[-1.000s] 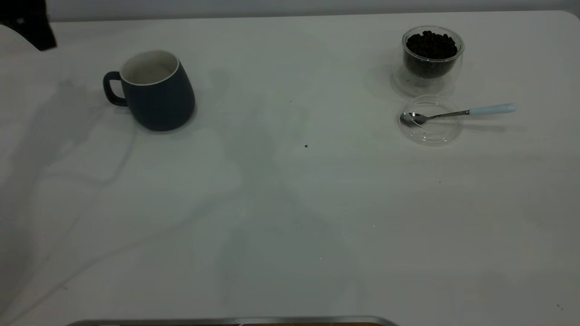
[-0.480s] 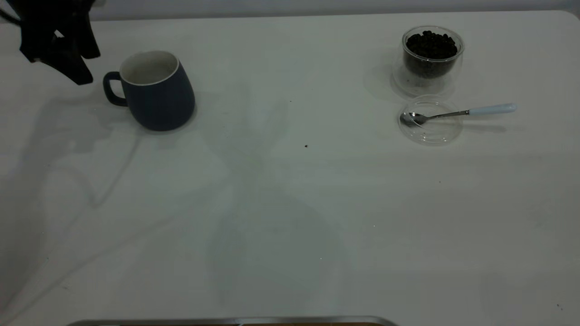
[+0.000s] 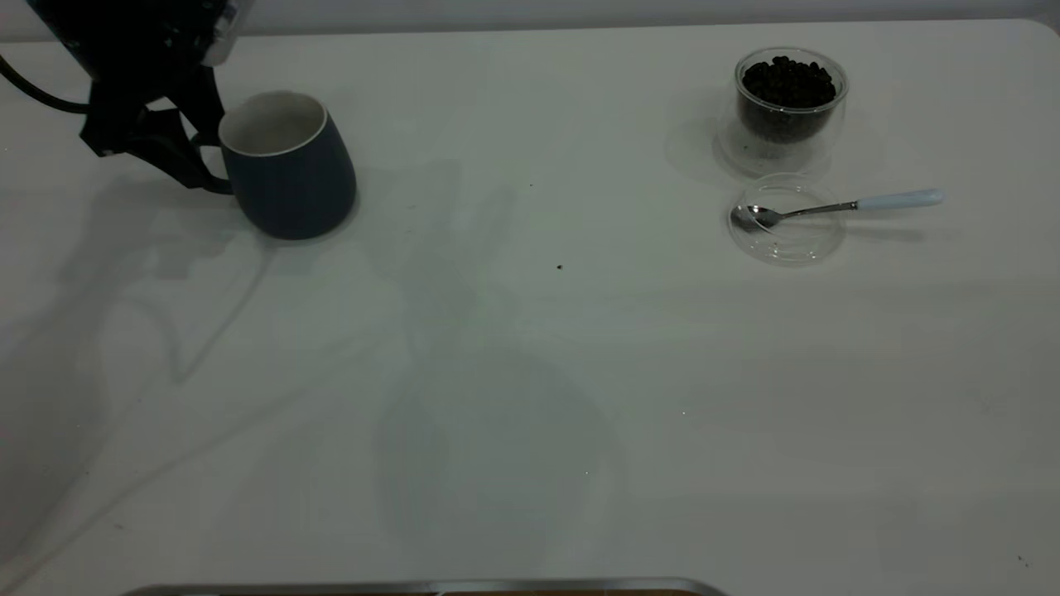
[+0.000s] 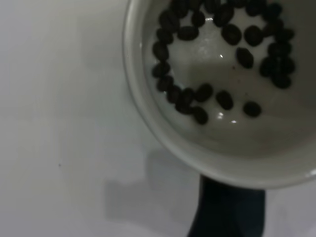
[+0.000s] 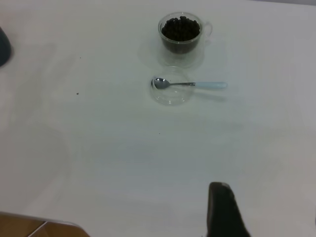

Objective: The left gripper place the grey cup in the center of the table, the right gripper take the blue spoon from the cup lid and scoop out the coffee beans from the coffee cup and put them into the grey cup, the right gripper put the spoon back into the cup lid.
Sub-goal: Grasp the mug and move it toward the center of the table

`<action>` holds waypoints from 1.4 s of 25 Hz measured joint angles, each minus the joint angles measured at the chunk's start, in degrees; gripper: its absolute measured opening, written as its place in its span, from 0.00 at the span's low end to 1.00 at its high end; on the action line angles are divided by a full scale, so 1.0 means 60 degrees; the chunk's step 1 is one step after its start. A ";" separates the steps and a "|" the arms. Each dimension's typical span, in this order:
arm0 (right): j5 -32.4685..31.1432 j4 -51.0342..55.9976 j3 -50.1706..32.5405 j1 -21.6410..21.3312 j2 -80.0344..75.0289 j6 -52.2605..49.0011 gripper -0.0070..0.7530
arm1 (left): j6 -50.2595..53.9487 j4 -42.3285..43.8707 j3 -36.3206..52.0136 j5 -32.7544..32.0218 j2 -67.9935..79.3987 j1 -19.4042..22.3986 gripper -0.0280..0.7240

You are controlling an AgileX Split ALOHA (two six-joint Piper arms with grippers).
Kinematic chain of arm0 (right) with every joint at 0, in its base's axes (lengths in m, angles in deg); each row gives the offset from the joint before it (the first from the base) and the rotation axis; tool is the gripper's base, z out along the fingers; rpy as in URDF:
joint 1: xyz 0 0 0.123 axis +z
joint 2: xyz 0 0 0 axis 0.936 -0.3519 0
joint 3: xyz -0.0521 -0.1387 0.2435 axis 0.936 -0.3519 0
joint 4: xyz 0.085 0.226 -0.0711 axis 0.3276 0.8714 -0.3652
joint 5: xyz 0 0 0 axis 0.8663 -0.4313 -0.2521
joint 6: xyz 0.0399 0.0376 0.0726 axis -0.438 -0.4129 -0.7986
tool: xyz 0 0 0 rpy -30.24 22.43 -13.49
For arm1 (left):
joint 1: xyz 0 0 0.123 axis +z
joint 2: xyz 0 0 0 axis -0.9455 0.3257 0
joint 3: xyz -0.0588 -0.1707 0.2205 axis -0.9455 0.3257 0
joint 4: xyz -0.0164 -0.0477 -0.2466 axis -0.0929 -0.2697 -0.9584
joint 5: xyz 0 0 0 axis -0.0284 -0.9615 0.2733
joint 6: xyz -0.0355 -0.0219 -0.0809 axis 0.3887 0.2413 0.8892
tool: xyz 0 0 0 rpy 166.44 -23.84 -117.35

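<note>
Exterior view: the left gripper [image 3: 178, 141] is reaching around the grey cup's [image 3: 290, 170] handle at the table's [image 3: 530, 397] far left, its grasp impossible to judge. Next, probably, clamping and carrying it to center.

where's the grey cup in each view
Exterior view: the grey cup stands upper left, handle toward the left gripper.
Left wrist view: its white inside fills the upper right, a few beans in it, handle at the bottom.
Right wrist view: only a dark sliver at the left edge.
Shared landmark: the white table.
</note>
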 joint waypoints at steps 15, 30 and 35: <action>0.0000 0.0000 0.0000 0.0000 0.0000 0.0000 0.64 | -0.0081 -0.0472 0.0000 0.0601 0.0055 -0.0993 0.82; 0.0000 0.0000 0.0000 0.0000 0.0000 0.0000 0.64 | -0.0040 -0.1870 0.0000 0.1653 0.0120 -0.2613 0.66; 0.0000 0.0000 0.0000 0.0000 0.0000 0.0000 0.64 | -0.0037 -0.2137 0.0000 0.2414 0.0428 -0.3023 0.58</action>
